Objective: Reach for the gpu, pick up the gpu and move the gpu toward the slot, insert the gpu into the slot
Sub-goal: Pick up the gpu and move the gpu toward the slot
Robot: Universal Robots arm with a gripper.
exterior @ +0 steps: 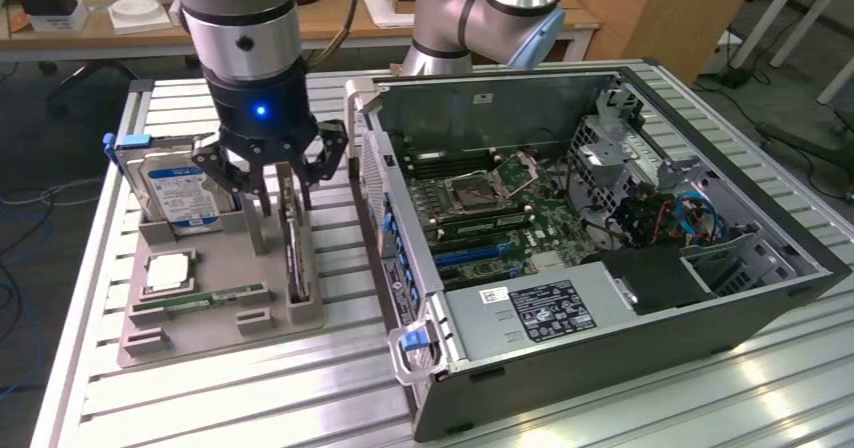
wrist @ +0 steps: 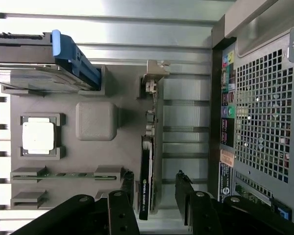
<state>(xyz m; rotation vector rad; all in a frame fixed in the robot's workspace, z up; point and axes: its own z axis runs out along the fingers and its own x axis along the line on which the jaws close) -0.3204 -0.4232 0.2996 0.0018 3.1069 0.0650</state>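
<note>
We see a table (exterior: pixel 267 398) of silver metal slats with grooves between them. Two things rest directly on it: a grey tray (exterior: pixel 220 258) toward the exterior view's left, and an open black computer case (exterior: pixel 641 358) toward the exterior view's right. They sit just beside each other but do not touch, with a strip of bare slats between them. Bare slats show along the near edge.

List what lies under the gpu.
The gpu stands on edge on the grey tray, which rests on the slatted table. Its lower edge's seating is covered by the card.
</note>
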